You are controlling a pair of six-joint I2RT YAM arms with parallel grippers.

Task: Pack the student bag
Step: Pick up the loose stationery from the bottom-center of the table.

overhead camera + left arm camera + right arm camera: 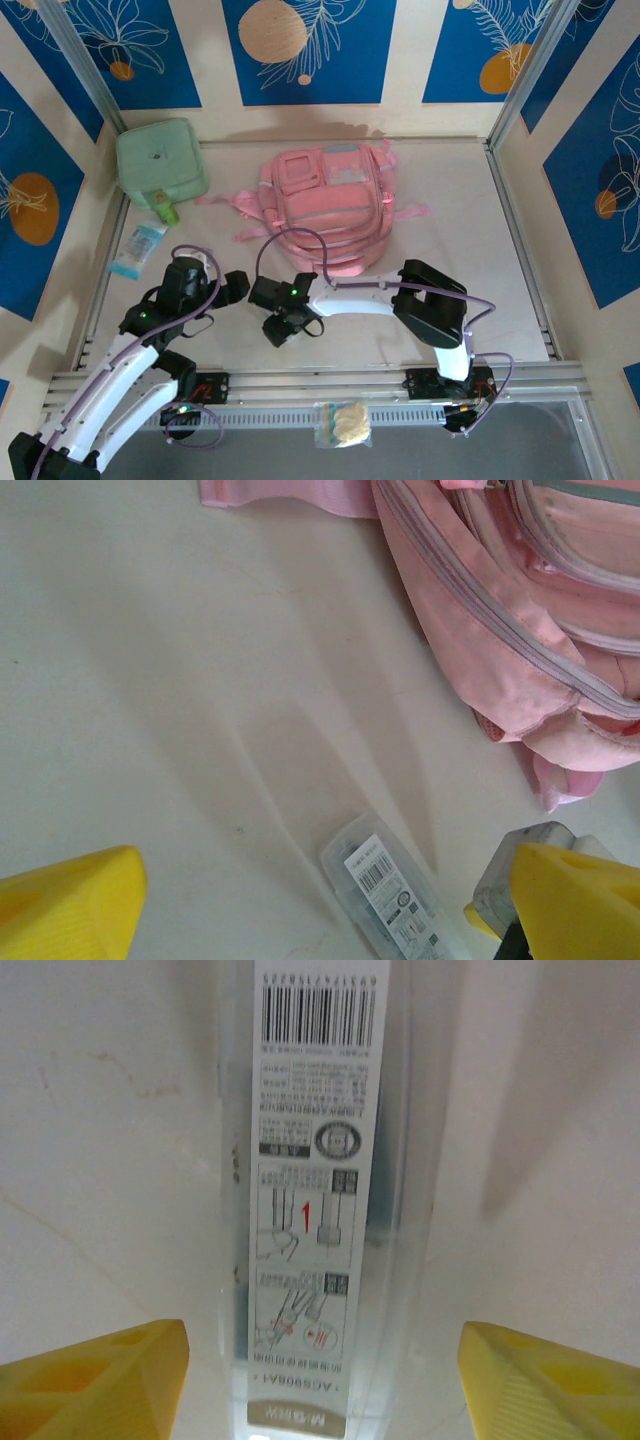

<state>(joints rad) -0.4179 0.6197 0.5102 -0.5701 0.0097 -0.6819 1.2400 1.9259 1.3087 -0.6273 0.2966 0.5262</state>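
Right claw (322, 1360) open astride a clear labelled case (310, 1160), left claw (325, 890) open, student bag (500, 630) ahead of it

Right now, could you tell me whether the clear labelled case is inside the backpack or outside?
Outside: the clear case lies flat on the table, near the pink backpack.

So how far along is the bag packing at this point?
Early. Nothing looks packed: the mint-green case, blue packet and clear labelled case lie on the table outside the student bag. In hand: the right gripper straddles the clear labelled case, jaws open, not gripping; the left gripper is open and empty. Remaining: grasping it and loading everything.
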